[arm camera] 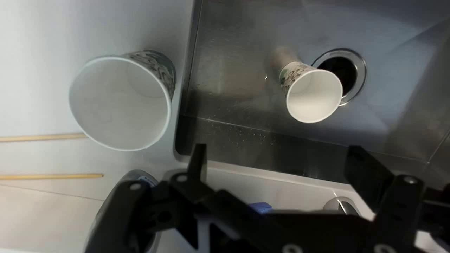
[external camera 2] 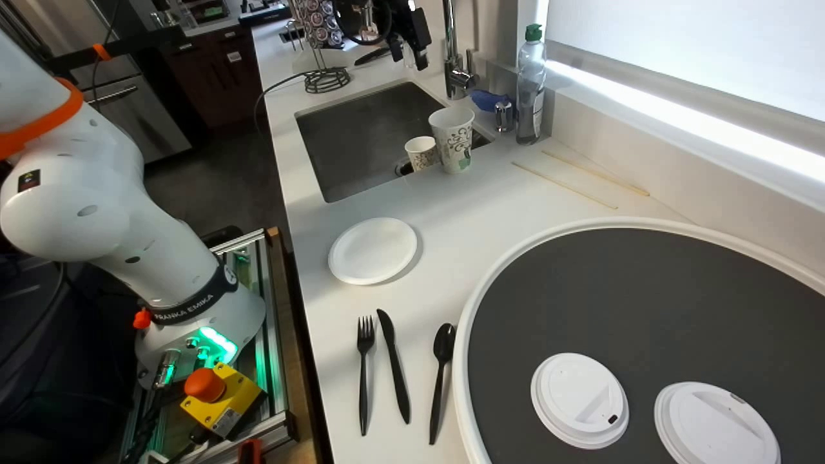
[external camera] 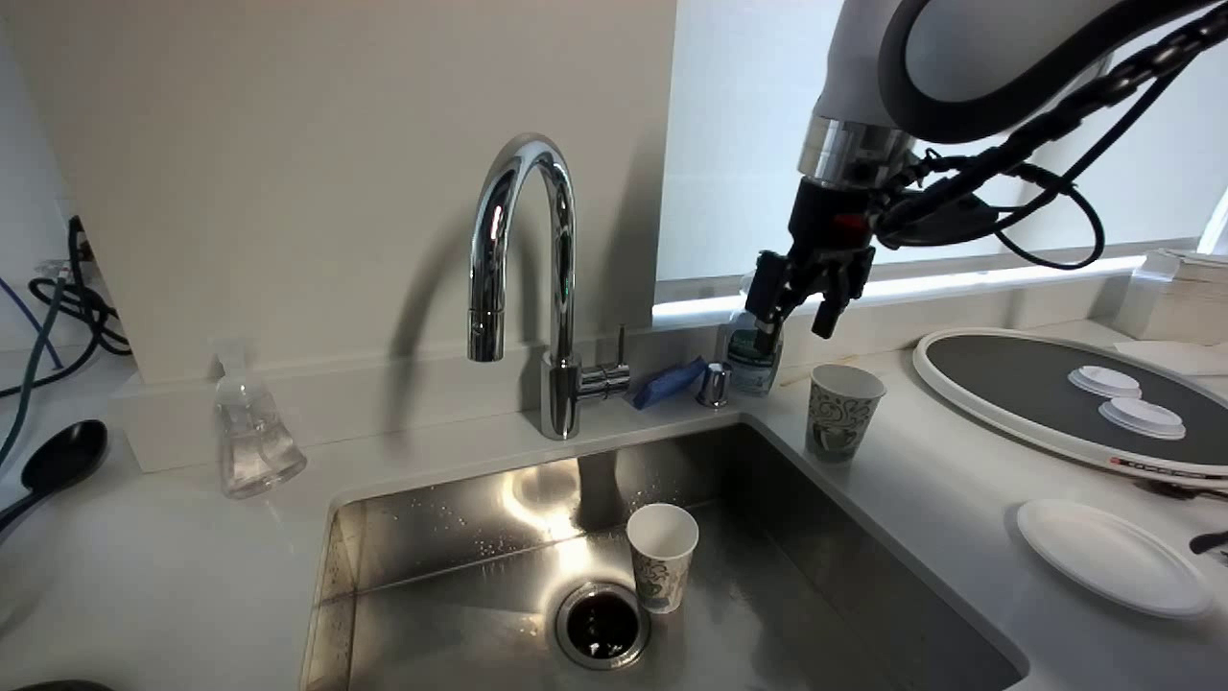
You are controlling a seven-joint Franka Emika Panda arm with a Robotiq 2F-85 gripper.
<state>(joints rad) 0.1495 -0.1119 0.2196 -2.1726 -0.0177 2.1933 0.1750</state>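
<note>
High over the sink area, my gripper [external camera: 794,334] [external camera 2: 410,59] [arm camera: 277,153] hangs open and empty, fingers spread wide. Between its fingertips the wrist view shows the back rim of the steel sink [external camera: 460,643]. A patterned paper cup [external camera: 837,422] [external camera 2: 453,138] [arm camera: 119,105] stands upright on the counter beside the sink corner. Inside the sink, a smaller-looking paper cup [external camera: 662,561] [external camera 2: 422,153] [arm camera: 314,96] stands next to the drain [external camera: 602,624]. Both cups look empty from above in the wrist view. The gripper touches neither.
A chrome faucet [external camera: 559,384], blue object [external camera: 669,382] and soap bottle [external camera 2: 530,90] line the back. Two thin sticks [external camera 2: 567,185] lie near the wall. Toward the round dark board [external camera 2: 612,290] with two white lids [external camera 2: 580,399] are a white plate [external camera 2: 372,251] and black cutlery [external camera 2: 394,367].
</note>
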